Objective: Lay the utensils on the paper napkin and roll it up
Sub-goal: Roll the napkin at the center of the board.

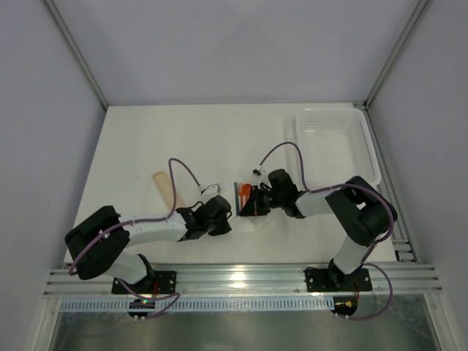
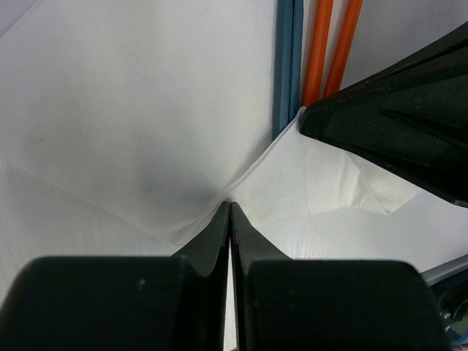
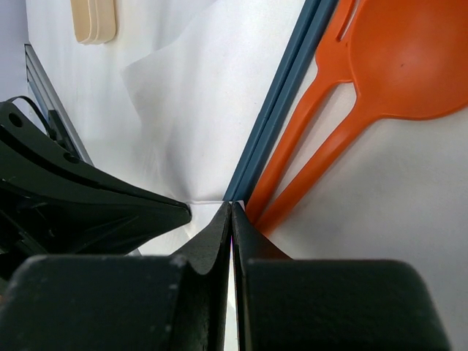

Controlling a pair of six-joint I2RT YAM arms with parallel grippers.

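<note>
So the paper napkin [image 2: 146, 110] is sitting in the lower middle of the overhead view, right between the two arms, and it's crumpled up with a few folds in it. Part of it lies over the near ends of the utensils. A pair of blue-grey handles [image 3: 276, 110] and two orange ones stick out from under the paper side by side, touching. In the right wrist view they run up toward the upper right of the frame. One of the orange ones is clearly an orange spoon [image 3: 409, 58], bowl up. The second orange utensil [image 3: 292, 139] is cut off by the frame edge, so I can't tell what it is.

The tan wooden stick [image 1: 162, 186] is off the napkin, well apart to the left on the bare surface [image 1: 183, 139].

The left gripper [image 2: 230, 205] has its jaws squeezed fully together. The napkin's creases run straight into the tips, so it looks like it's pinching a peak of paper. The right gripper [image 3: 231, 205] has its jaws shut tight too, tips right at the napkin edge where the blue-grey handles end. I can't tell if any paper is caught there. The two grippers are just beside each other.

A white mesh basket [image 1: 336, 121] is at the upper right of the overhead frame, well away.
</note>
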